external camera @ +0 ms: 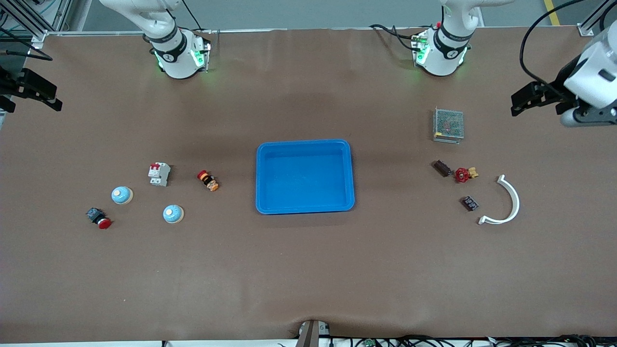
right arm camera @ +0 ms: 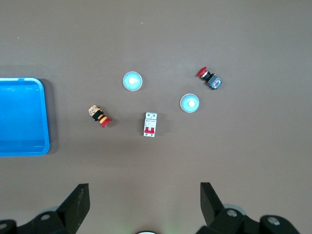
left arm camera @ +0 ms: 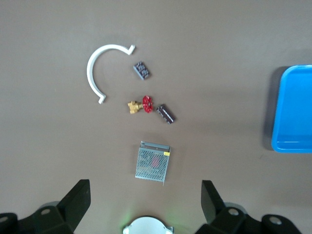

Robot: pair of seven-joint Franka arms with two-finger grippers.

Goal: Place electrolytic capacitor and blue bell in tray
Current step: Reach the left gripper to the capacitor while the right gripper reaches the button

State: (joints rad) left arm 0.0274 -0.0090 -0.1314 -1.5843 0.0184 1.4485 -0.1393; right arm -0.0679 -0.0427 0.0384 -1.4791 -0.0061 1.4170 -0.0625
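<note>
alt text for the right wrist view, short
The right hand, open, hangs high over the brown table above two blue bells, a white circuit breaker, a red push button and an orange-and-black part; the empty blue tray lies beside them.

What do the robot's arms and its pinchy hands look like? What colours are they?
Both arms are smooth and white, with a black ring near each base and small green lights glowing there. Black cables run to the left arm's base. The left gripper and the right gripper are black and blocky, on white and grey wrists. In the wrist views the jaws are two dark wedge-shaped fingers with screw holes.
</note>
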